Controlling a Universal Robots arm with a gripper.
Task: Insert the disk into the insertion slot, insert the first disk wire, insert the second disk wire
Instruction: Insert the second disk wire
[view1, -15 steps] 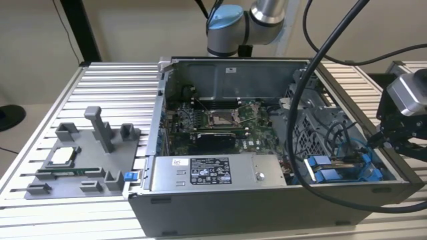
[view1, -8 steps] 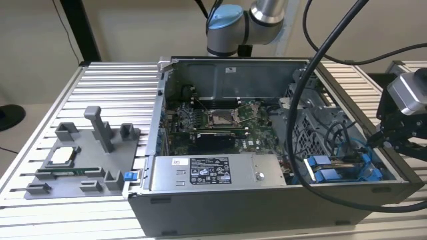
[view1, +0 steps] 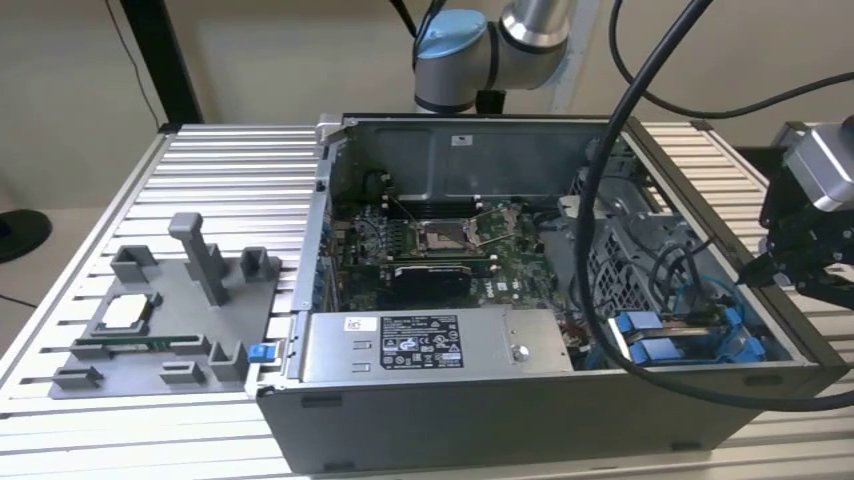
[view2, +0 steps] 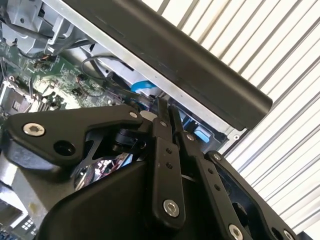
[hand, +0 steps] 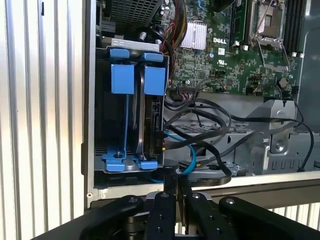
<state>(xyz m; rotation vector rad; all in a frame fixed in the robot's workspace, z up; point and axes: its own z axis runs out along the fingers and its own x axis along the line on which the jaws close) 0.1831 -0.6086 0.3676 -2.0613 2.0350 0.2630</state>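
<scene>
Black gripper (hand: 176, 176) sits closest to the lens in both wrist views, fingers pressed together with nothing seen between them. It hangs just outside the computer case (view1: 534, 410), beside the side wall (view2: 200, 65) and over the slatted metal table (view1: 214, 190). In the exterior view it is at mid height on the exterior view's right.

Inside the slot (hand: 131, 46) the disk (hand: 154, 125) stands on edge, clipped in a blue carrier (hand: 154, 80). A second blue carrier (hand: 122, 79) sits just beside it in the same bay. The black wire (hand: 200, 117) and blue wire (hand: 192, 155) loop across the case floor and reach the disk's rear edge. Cannot tell whether either plug is fully seated. The bay is near the gripper, just across the wall.

In the exterior view the bay lies at the lower right of the case, next to the grey power supply box (view1: 427, 345) at lower centre. The motherboard (view1: 427, 240) is mid frame. A grey plastic fixture (view1: 160, 310) rests on the table at the exterior view's left, close beside the case. The arm (view1: 514, 40) is at top centre, with a thick black cable (view1: 654, 68) draped down across the case.
</scene>
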